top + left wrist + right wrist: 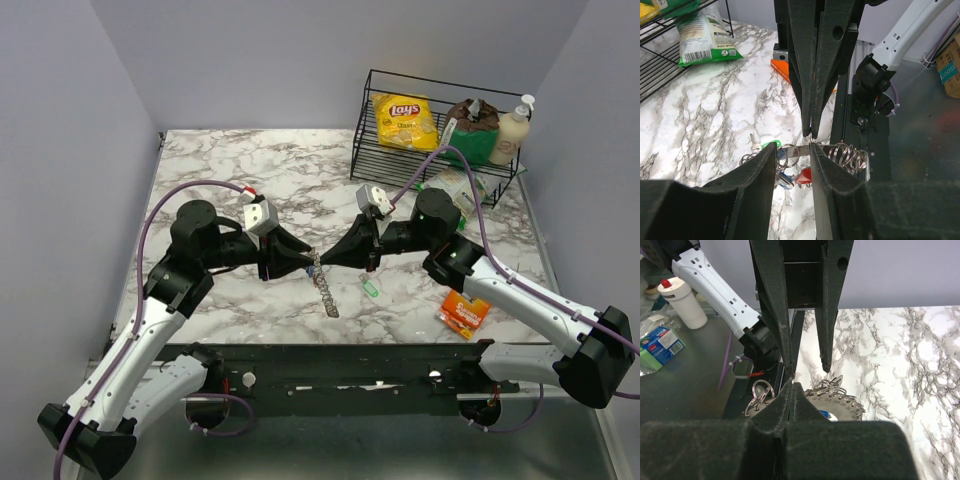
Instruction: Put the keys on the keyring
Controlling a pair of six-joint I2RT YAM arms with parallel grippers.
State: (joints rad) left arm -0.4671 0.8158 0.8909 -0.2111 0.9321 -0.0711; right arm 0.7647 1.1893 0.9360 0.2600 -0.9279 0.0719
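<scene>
Steel keyring (840, 402), stiff, light, slippery, best taken by its rim: left fingers (755, 180) are open at it, right fingers (770, 415) pinch its thin coil.

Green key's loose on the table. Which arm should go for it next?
Right, probably. The green key lies on the table close by the right gripper, on that arm's side. The left gripper is open at the keyring, so it looks set to take it from the right.

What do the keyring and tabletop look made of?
Keyring: metal, probably steel. It is grey, with bright glints along its toothed rim. Tabletop: looks like marble, white with grey veins and a slight sheen. It could equally be printed laminate.
</scene>
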